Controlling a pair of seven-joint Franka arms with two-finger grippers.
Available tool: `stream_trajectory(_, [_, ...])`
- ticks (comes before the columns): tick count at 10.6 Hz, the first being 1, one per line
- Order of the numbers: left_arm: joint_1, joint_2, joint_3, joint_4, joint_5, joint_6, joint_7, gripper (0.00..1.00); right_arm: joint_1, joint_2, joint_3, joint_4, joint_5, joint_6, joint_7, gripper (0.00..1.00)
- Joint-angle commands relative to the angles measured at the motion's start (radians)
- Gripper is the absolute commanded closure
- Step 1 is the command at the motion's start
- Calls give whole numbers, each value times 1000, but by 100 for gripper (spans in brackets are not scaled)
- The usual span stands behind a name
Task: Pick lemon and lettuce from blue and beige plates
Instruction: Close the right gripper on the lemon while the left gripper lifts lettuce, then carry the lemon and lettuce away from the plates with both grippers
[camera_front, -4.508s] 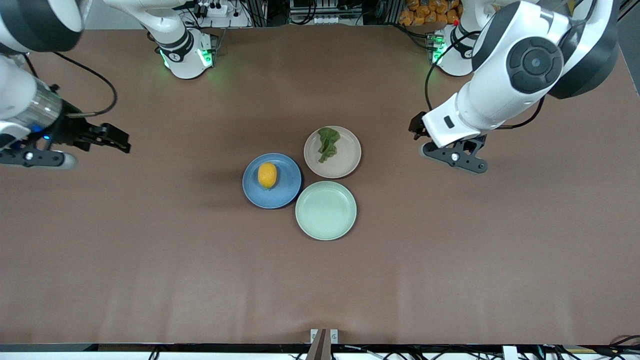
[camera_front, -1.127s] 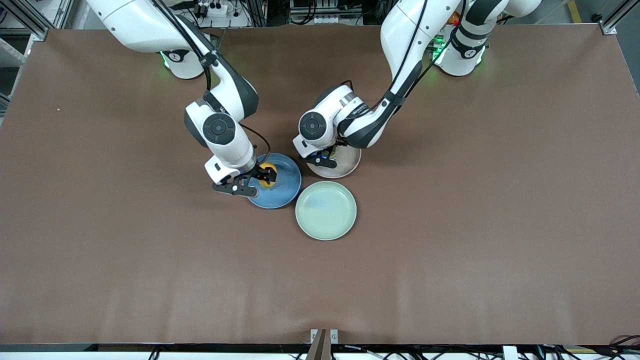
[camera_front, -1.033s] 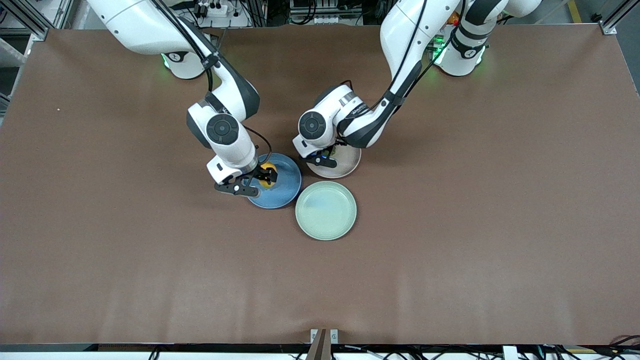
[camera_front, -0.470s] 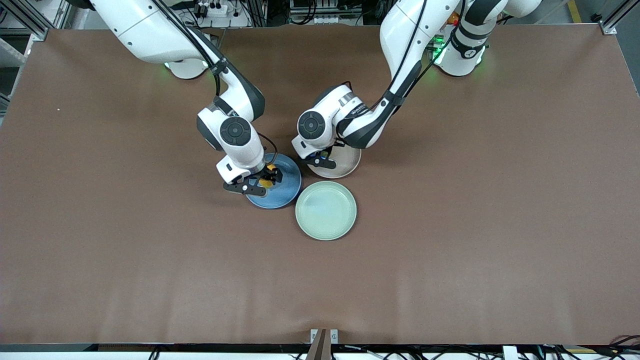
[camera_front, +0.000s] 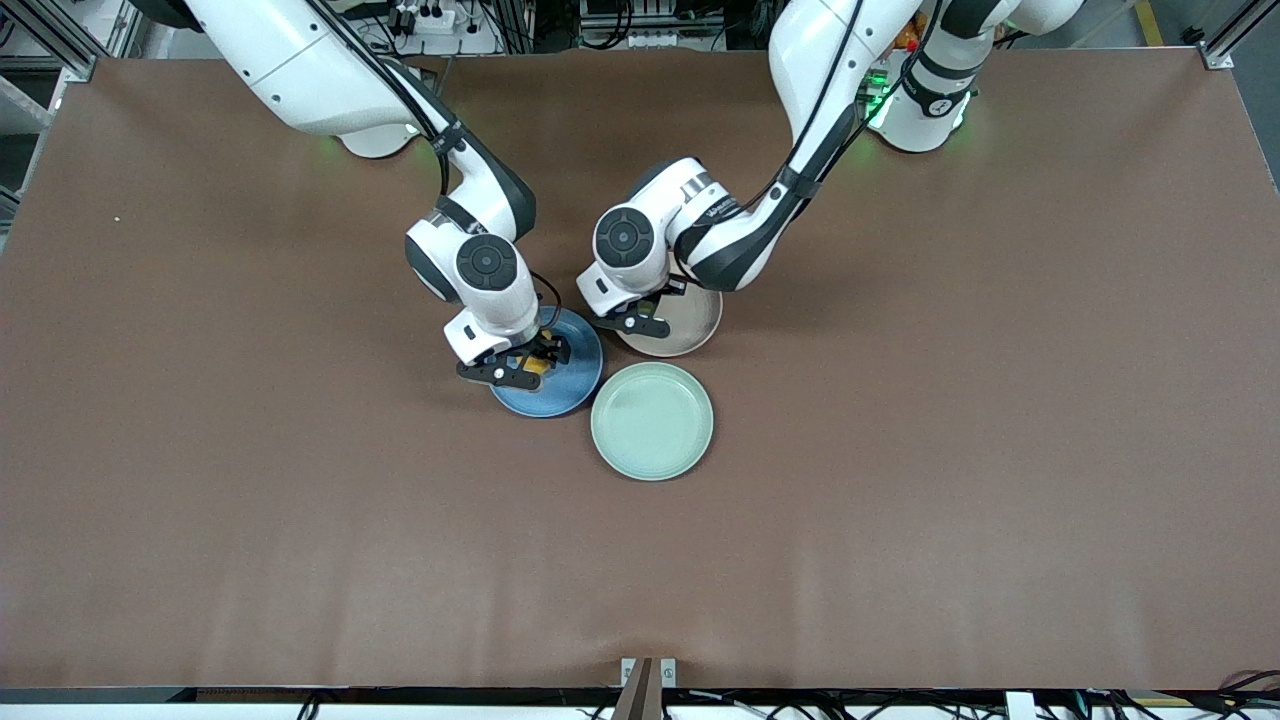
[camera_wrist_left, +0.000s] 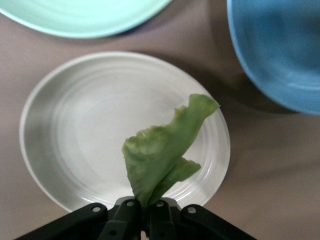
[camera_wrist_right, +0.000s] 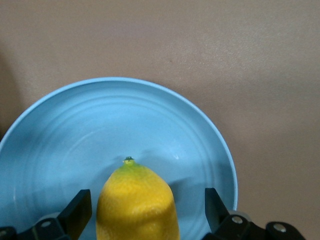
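Over the blue plate (camera_front: 560, 385), the right gripper (camera_front: 530, 365) is open around the lemon (camera_wrist_right: 137, 205). In the right wrist view the fruit sits between the two fingers (camera_wrist_right: 75, 212), its stem tip pointing away from the wrist, so its long axis runs along the fingers. The fingers do not press its sides, so it is not gripped. A shadow shows on the plate under its tip, but I judge it still rests on the plate.

The left gripper (camera_front: 640, 318) is over the beige plate (camera_front: 690, 335) and is closed on one end of the lettuce (camera_wrist_left: 162, 150). The leaf hangs from the pinched end with its length trailing out over the plate, its free tip above the rim on the side of the blue plate.

Each arm has its own thing, so neither needs to reach across. The coming move looks like closing the right gripper, while the left arm swings the lettuce sideways away from the beige plate. The two wrists are close together above the touching plates, so I judge the main risk is that the arms brush each other as the left one swings sideways. The limp leaf could also slip from a thin pinch.

The mint plate (camera_front: 652, 421) lies nearer the front camera, just beside both other plates, with nothing on it. It is not in the way of a lift.
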Motion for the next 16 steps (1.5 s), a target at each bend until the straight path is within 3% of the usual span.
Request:
stream_trajectory(1, [38, -72, -1, -18, 25, -29, -27, 100, 6, 20, 4, 5, -59, 15, 72, 0])
stream_trajectory(6, [158, -179, 1, -18, 35, -81, -25, 100, 15, 41, 5, 7, -96, 43, 127, 0])
stream_trajectory(11, [304, -211, 0, -18, 110, -81, 22, 100, 15, 44, 5, 7, -130, 35, 126, 64])
stream_trajectory(13, [373, -204, -1, -18, 115, -80, 106, 100, 8, 37, 7, 14, -129, 26, 115, 73])
stream_trajectory(16, [500, -187, -1, -18, 117, -77, 272, 100, -24, -1, 37, 14, -121, -17, 104, 74])
